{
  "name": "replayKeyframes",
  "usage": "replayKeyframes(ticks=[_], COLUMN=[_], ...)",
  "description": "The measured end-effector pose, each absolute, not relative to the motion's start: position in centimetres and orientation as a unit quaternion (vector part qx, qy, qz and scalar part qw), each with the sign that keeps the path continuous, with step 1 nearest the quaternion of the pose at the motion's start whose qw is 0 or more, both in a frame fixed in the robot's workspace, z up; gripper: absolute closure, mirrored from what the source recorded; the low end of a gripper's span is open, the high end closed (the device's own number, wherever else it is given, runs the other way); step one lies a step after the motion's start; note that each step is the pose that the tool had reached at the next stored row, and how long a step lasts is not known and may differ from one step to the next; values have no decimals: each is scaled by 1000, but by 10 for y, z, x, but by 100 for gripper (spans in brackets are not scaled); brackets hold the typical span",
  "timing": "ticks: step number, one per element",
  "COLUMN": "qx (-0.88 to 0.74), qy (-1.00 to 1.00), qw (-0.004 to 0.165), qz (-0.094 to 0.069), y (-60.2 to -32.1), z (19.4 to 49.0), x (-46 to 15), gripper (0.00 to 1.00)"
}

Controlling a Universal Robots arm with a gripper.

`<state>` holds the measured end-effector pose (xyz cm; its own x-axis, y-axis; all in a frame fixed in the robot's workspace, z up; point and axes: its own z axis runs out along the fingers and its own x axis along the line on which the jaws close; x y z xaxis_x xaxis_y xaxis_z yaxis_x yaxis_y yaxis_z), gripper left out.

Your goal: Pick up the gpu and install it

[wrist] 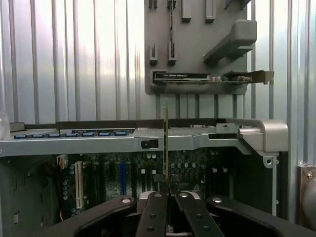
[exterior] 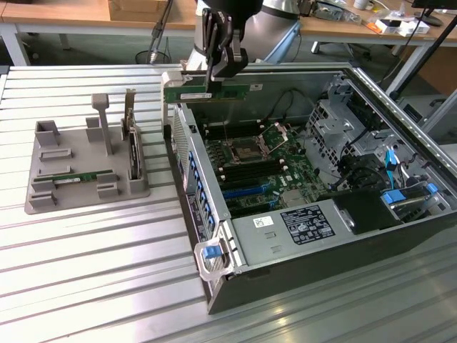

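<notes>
1. Computer case [exterior: 300, 282]: lid off and interior exposed, standing on the ribbed metal table [exterior: 93, 286].
2. Grey fixture [exterior: 43, 200]: stands beside the case, on the exterior view's left. It carries an upright dark card [exterior: 133, 153] and a second green stick [exterior: 82, 175] standing on its edge. Neither is touched.
3. Mainboard [exterior: 250, 168]: sits in the case floor. Its long parallel slots [exterior: 246, 174] are unobstructed from above.
4. Gripper [exterior: 216, 71]: hangs over the case's corner nearest the fixture, fingers pressed together on the top edge of the memory module.
5. Memory module: a green stick with a white label, pinched near its middle and hanging level with the long edge down. It is above the case rim, well clear of the mainboard and not seated. The wrist view shows it edge-on and upright.
6. Assessment: the pick looks complete and the carry to the slot is in hand.
7. Recommendation:
   - Keep the stick plumb and parallel to the slots.
   - Clear the case wall before descending.
   - Centre the stick over one slot and press straight down, since a tilt risks jamming one end.
</notes>
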<state>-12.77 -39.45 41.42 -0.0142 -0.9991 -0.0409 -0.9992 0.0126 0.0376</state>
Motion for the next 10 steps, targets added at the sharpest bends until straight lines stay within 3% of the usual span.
replayKeyframes(ticks=[10], qx=[-702], qy=[712], qw=[1], qz=[28], y=[-394], z=[412], x=[-112], gripper=[88])
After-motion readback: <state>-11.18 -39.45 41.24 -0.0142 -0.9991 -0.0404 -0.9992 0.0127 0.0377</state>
